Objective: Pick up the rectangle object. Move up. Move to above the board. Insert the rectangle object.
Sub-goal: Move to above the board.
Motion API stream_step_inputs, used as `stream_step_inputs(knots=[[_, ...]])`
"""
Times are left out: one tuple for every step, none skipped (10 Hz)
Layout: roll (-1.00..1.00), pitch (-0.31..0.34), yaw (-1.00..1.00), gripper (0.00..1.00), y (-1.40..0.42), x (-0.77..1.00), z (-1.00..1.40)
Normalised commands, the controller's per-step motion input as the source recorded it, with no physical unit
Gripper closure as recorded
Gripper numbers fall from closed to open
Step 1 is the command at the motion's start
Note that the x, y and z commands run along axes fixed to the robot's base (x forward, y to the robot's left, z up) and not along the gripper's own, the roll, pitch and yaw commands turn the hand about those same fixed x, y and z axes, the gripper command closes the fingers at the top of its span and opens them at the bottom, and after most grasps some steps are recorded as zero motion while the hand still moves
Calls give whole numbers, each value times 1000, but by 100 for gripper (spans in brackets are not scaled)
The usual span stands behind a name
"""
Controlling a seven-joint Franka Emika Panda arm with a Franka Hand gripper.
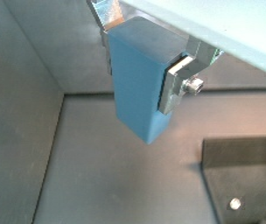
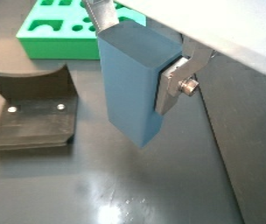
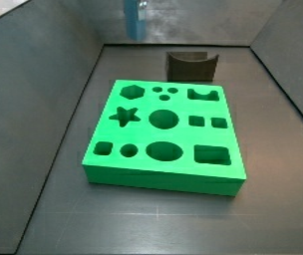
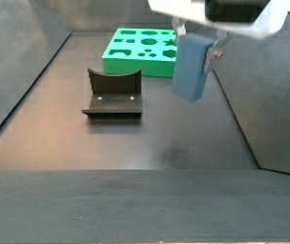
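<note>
high above the dark floor, clear of everything, the rectangle object (image 4: pixel 193 65) hangs upright, clamped near its top by the end effector (image 4: pixel 196 38). its 2 silver fingers (image 2: pixel 171 80) press opposite faces, so the long lower part stays free to enter a hole. the fixture (image 4: pixel 112 93) lies below and to one side. the board (image 4: pixel 140 49) sits well apart, so it looks lifted but not yet carried over.
</note>
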Motion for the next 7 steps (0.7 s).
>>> stream_step_inputs(knots=[[47, -2, -55, 100, 233, 80, 1000], [26, 34, -44, 100, 222, 78, 1000], [6, 72, -41, 100, 204, 73, 1000], [2, 81, -41, 100, 196, 69, 1000], [-6, 80, -41, 100, 172, 56, 1000], [-15, 77, -41, 100, 158, 51, 1000], [-25, 77, -42, 100, 141, 42, 1000]])
